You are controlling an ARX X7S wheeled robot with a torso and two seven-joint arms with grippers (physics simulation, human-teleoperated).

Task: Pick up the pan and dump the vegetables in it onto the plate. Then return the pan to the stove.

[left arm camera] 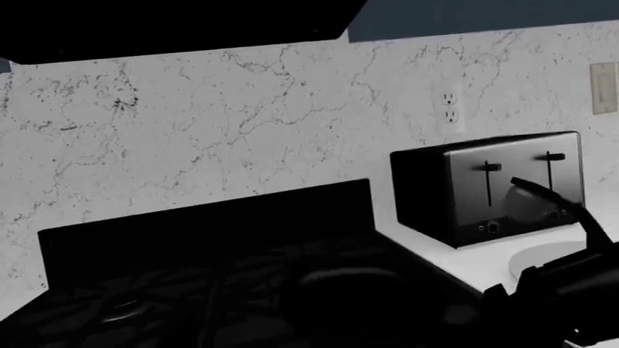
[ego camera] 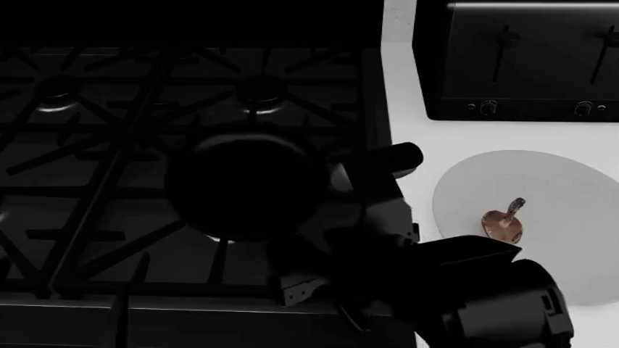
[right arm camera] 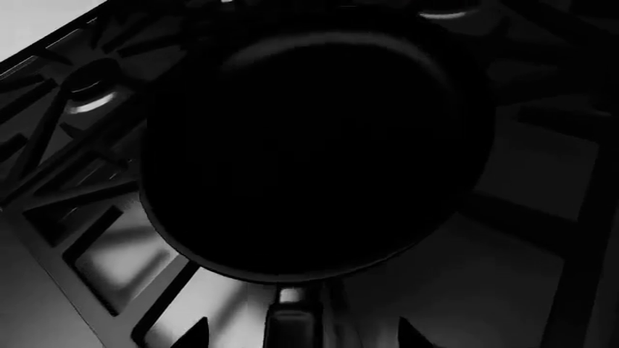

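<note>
The black pan [ego camera: 246, 190] sits flat on the stove [ego camera: 97, 109] over a front burner, and nothing shows inside it. In the right wrist view the pan [right arm camera: 309, 138] fills the frame and its handle [right arm camera: 295, 326] points toward the camera. My right gripper [right arm camera: 304, 332] is open, with one fingertip [right arm camera: 198, 333] on each side of the handle and a gap to it. The reddish-brown vegetable [ego camera: 503, 223] lies on the light-grey plate [ego camera: 570, 196] to the right of the stove. My left gripper shows in part at the bottom left of the head view.
A black toaster [ego camera: 517, 61] stands on the white counter behind the plate, also visible in the left wrist view as the toaster [left arm camera: 493, 188] against the marble wall. My right arm [ego camera: 483, 297] reaches in from the front right. A dark hood [left arm camera: 174, 22] hangs above the stove.
</note>
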